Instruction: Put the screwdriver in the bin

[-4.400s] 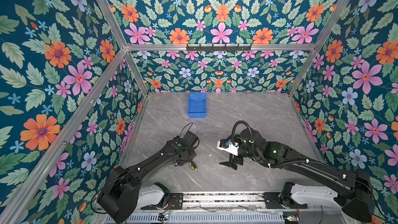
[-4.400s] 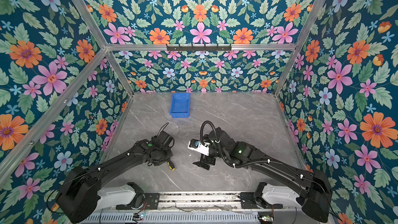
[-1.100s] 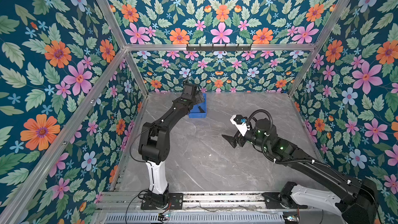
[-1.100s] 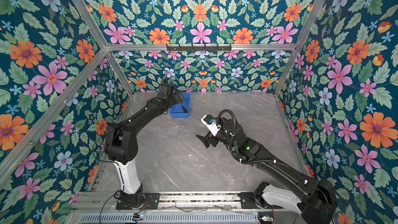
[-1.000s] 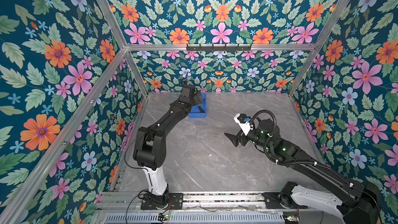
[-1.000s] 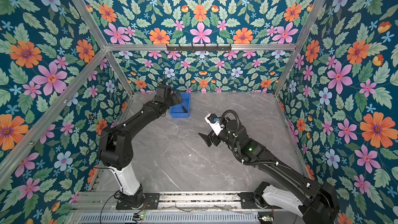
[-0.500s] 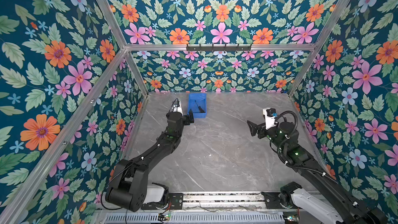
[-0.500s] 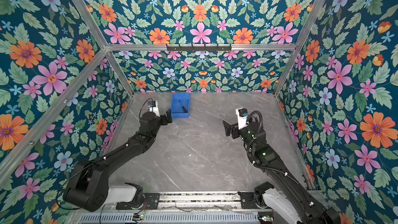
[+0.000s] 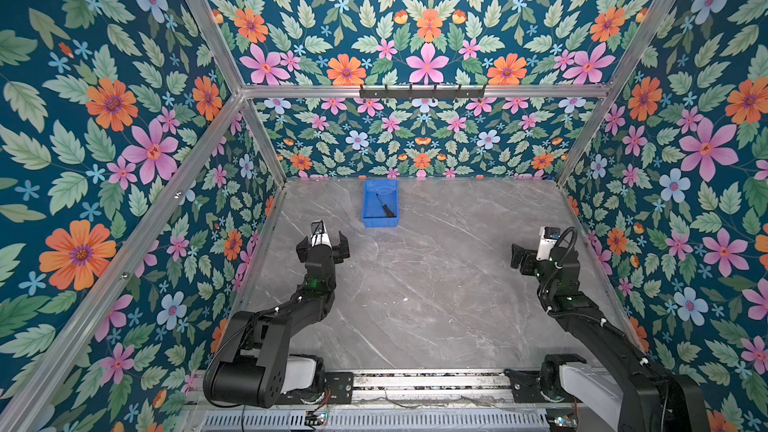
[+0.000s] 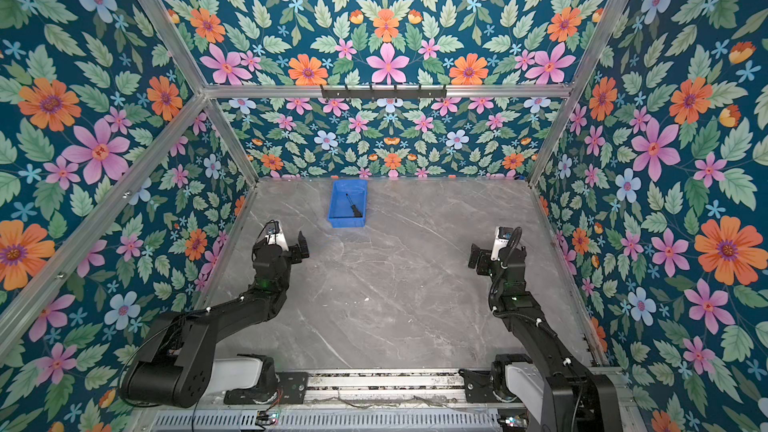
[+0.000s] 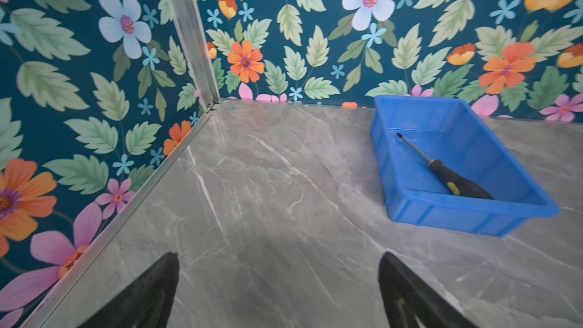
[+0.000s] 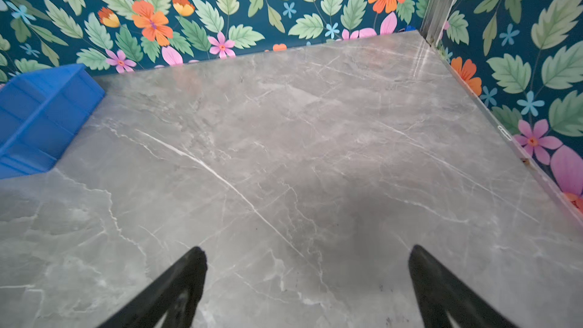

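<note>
- The screwdriver [image 11: 448,178] lies flat inside the bin [image 11: 457,216], at the back of the bench [image 9: 415,305].
- The left end effector [image 11: 279,266] hovers at the left, short of the bin, jaws wide, holding nothing; the right end effector [image 12: 306,266], well apart, is likewise wide and empty.
- Risk, to my eye: a careless left-arm sweep could clip the light bin and tip the tool out.

I work inside walls [image 9: 424,35] papered dark teal with pink, orange and pale blue flowers among green leaves (the same print on all three sides), joined by aluminium bars [image 9: 203,22]. A black rail of hooks [image 9: 422,92] sits on the back crossbar [image 9: 291,91]. My desk [image 9: 436,292] is grey and marble-veined, with a metal track [image 9: 428,384] along its near edge.
</note>
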